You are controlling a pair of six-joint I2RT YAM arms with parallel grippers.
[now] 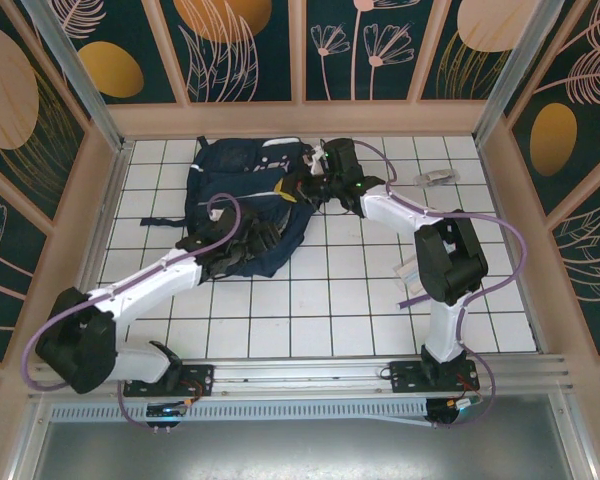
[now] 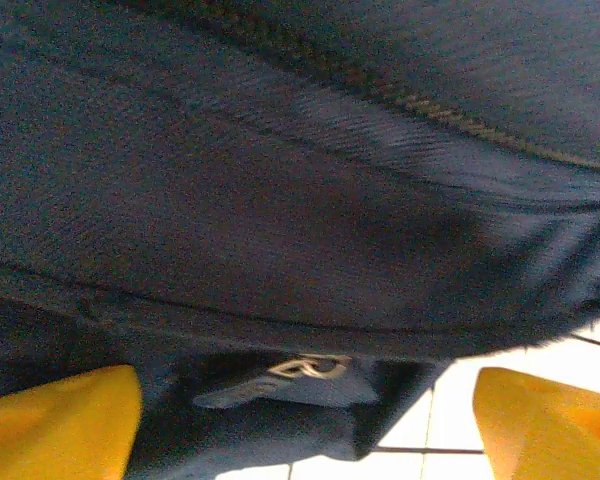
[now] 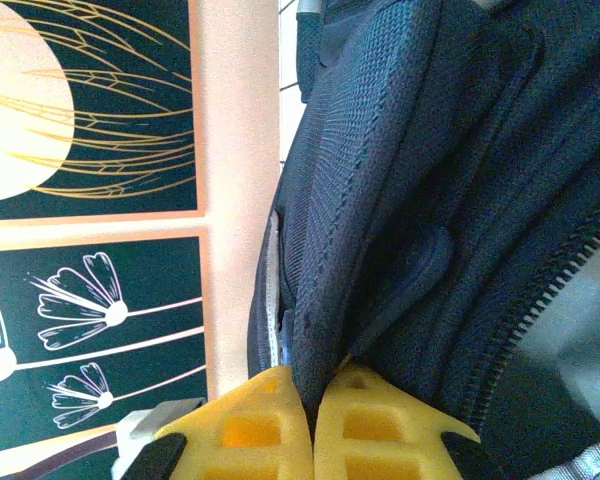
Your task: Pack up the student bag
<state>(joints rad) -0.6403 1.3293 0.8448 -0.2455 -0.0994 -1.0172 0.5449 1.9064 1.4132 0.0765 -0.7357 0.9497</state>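
White-tiled table (image 1: 330,300), w/ student bag (image 1: 230,175) lying flat at far centre-left, close to the back wall. R gripper (image 3: 315,420) clenched on a fold of bag fabric at the bag's right side. L gripper (image 2: 300,440) released at the bag's near edge, yellow fingers (image 2: 60,425) spread wide under navy fabric. Small grey item (image 1: 440,177) at far right, well apart from the bag.

Navy student bag (image 1: 230,175), white table (image 1: 330,290) — dark grid (teal floral walls (image 1: 410,50))

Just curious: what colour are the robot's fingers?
Yellow; the fingers show best in the right wrist view.
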